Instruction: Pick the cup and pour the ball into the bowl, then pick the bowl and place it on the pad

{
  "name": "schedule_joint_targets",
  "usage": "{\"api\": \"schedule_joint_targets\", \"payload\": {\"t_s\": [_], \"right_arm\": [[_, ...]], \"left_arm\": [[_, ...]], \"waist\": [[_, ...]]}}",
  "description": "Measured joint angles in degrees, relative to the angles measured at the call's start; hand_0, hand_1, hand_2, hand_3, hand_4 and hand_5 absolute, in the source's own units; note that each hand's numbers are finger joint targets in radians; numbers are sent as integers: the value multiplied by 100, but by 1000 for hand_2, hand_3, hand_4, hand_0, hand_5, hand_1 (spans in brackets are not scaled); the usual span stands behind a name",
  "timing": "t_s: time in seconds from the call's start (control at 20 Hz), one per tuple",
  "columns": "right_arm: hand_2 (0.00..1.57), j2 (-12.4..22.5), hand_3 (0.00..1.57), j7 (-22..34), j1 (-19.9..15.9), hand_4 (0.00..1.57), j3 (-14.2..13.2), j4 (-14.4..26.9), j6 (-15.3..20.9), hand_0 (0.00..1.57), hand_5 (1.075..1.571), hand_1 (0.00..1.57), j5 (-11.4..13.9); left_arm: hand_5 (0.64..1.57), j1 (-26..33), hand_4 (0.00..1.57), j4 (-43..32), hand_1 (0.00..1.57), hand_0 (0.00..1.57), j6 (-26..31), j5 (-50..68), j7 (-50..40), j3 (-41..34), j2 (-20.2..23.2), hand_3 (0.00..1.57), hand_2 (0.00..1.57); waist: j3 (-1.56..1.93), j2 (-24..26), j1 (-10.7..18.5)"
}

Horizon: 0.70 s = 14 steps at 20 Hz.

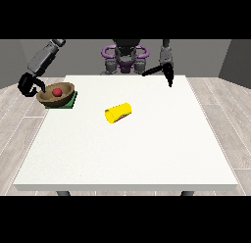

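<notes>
Robot hand at the view's left sits in the upper left of the frame, its fingers curled against the near rim of the brown bowl, so you appear to have the bowl in hold; whether the thumb closes over the rim you cannot tell. The red ball already lies inside the bowl, and the yellow cup lies on its side near the middle of the white bench, well apart from both hands, so the pouring step looks done. The bowl rests over the green pad, whose edge shows under its right side, though it looks slightly tilted and you cannot tell if it is fully set down. What seems left for you is to settle the bowl and let go. The other robot hand, at the view's right near the top of the frame, hangs above the bench's far edge with fingers pointing downward, holding nothing.
</notes>
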State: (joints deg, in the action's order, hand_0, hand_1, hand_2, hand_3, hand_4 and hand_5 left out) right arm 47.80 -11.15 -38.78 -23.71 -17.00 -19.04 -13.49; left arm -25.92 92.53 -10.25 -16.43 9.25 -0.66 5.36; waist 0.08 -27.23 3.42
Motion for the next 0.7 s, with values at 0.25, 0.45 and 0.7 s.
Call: {"api": "schedule_joint_targets", "payload": {"t_s": [0.25, 0.45, 0.7], "right_arm": [[405, 352, 238, 25, -33, 0, 6, 80, 254, 0, 1487, 0, 124], [357, 493, 259, 26, -113, 0, 27, 53, 278, 0, 1489, 0, 182], [270, 737, 161, 238, -338, 0, -25, 66, 78, 0, 1497, 0, 142]], "left_arm": [[1565, 115, 0, 426, 0, 0, 102, 55, -165, 9, 69, 0, 0], [1568, 158, 0, 539, 0, 0, 124, 122, -184, -64, 99, 0, 0], [1569, 241, 0, 757, 0, 0, 39, 19, -326, 23, 21, 0, 0]], "waist": [[1, -98, 45], [1, -162, -15], [2, -137, -99]]}}
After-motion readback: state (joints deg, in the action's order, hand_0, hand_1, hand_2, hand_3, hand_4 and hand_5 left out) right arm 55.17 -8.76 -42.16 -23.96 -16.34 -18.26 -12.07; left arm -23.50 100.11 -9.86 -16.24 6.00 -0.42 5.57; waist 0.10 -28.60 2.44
